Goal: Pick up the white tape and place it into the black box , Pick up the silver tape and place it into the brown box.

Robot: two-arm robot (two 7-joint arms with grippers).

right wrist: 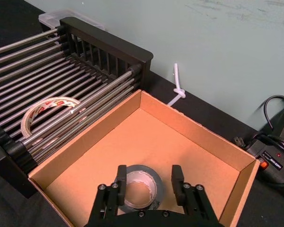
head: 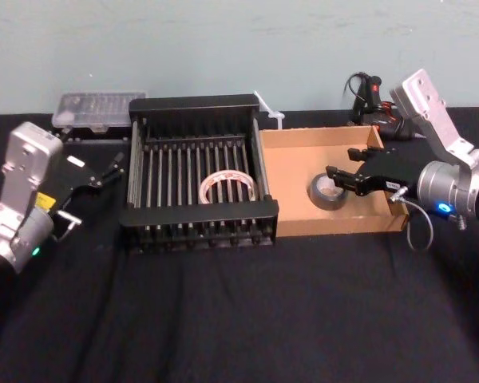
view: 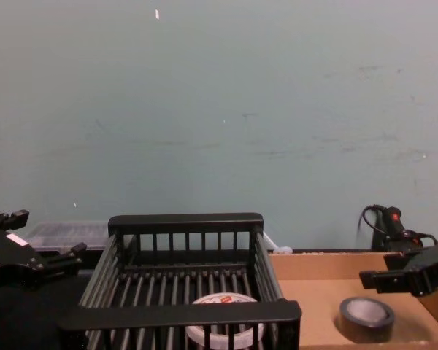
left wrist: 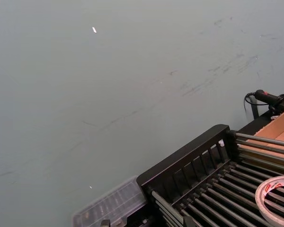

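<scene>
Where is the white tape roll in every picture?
Head view: the white tape lies flat in the black box, near the picture's middle.
Left wrist view: it lies on the black box's bars, cut by the picture's edge.
Right wrist view: it shows through the black box's bars, beyond the brown box.
Chest view: bottom centre, behind the black box's front rim.
Shared landmark: the black box's slatted back wall.

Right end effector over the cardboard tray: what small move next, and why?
Probably lift it clear of the tan cardboard tray. The dark grey-silver tape roll lies inside, the right end effector hangs open above it, and the white tape roll lies in the black slatted crate; the left end effector hangs beside it.
</scene>
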